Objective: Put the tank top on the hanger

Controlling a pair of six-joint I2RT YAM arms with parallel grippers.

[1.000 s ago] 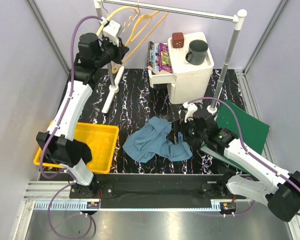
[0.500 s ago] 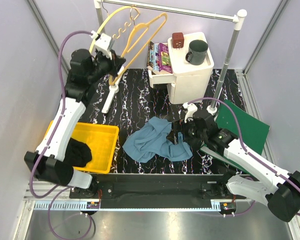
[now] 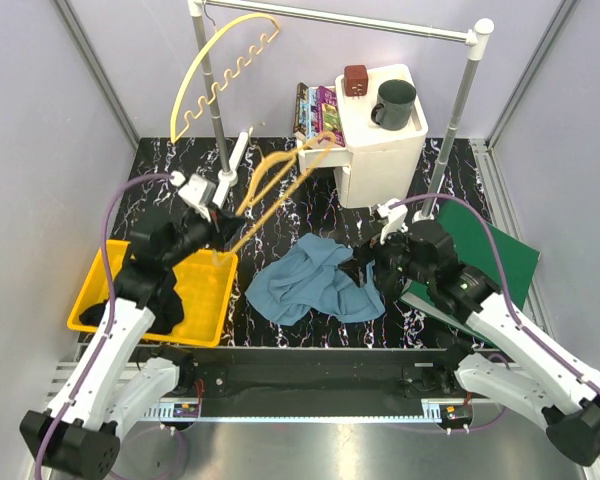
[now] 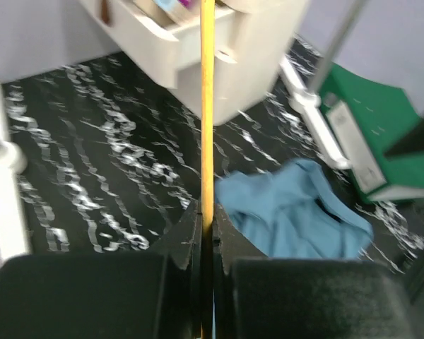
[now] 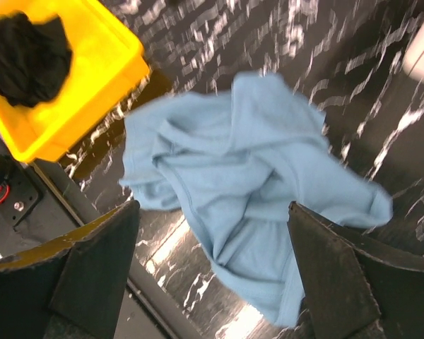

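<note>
The teal-blue tank top [image 3: 315, 285] lies crumpled on the black marbled table, near the front middle. My left gripper [image 3: 218, 222] is shut on the thin orange-yellow hanger [image 3: 280, 185] and holds it in the air, left of and behind the tank top. In the left wrist view the hanger's bar [image 4: 207, 106] runs straight up from my closed jaws [image 4: 207, 212], with the tank top [image 4: 290, 212] below right. My right gripper [image 3: 375, 265] is open over the tank top's right edge. In the right wrist view the tank top [image 5: 247, 183] lies below the gripper [image 5: 213, 208], which is empty.
A paler yellow wavy hanger [image 3: 220, 60] hangs on the rack rail. A yellow bin [image 3: 205, 295] at front left holds a black cloth [image 3: 145, 290]. A white cabinet [image 3: 380, 150] with a dark mug [image 3: 393, 103] stands at the back. A green board [image 3: 485, 255] lies at right.
My left arm has swung down and forward from the rack, taking the orange-yellow hanger off the rail and out over the table. My right gripper has barely shifted.
</note>
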